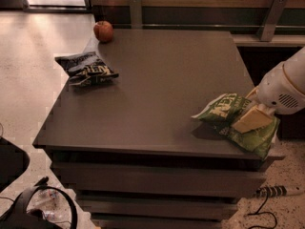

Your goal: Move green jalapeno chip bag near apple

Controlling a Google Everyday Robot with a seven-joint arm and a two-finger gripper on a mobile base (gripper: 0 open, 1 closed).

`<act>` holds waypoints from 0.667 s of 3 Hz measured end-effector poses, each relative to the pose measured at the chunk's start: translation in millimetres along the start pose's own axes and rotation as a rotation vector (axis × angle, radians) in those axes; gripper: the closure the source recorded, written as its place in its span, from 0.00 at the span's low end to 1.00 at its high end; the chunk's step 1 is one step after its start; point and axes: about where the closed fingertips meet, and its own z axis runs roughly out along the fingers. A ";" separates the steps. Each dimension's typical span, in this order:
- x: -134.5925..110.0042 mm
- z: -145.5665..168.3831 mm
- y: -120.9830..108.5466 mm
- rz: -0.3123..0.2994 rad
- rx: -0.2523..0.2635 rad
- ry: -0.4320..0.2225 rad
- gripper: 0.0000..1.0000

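We see a dark brown table (157, 94) with a smooth, matte, square top, and we read it as a clock face with twelve at its far edge. At about four o'clock, close to the right front corner, lies the green chip bag (224, 109), a crinkly, glossy packet with pale lettering. Its long axis runs from about ten o'clock to four o'clock. The lettered end points inward toward the table's middle and sits slightly raised, casting a soft shadow on the wood. The opposite end droops past the table's edge near the corner. The gripper (251, 123) is at that same four o'clock spot, at the end of a rounded white plastic arm (283, 89) that comes in from three o'clock. One flat, tan, wedge-shaped finger (256, 118) lies across the top of the bag. The other is hidden beneath the bag, so the gripper appears closed on the packet, pinching it near its middle. At about eleven o'clock, on the far left corner, sits the apple (103, 31), small, round and red with a yellowish patch, well apart from the green chip bag. At about nine to ten o'clock, near the left edge, a crumpled black chip bag (86, 69) with pale lettering lies flat. Pale speckled floor (33, 66) surrounds the table.
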 end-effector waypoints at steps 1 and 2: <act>-22.3 -17.2 -20.8 -0.037 0.025 -0.003 1.00; -48.2 -34.6 -49.0 -0.068 0.065 -0.049 1.00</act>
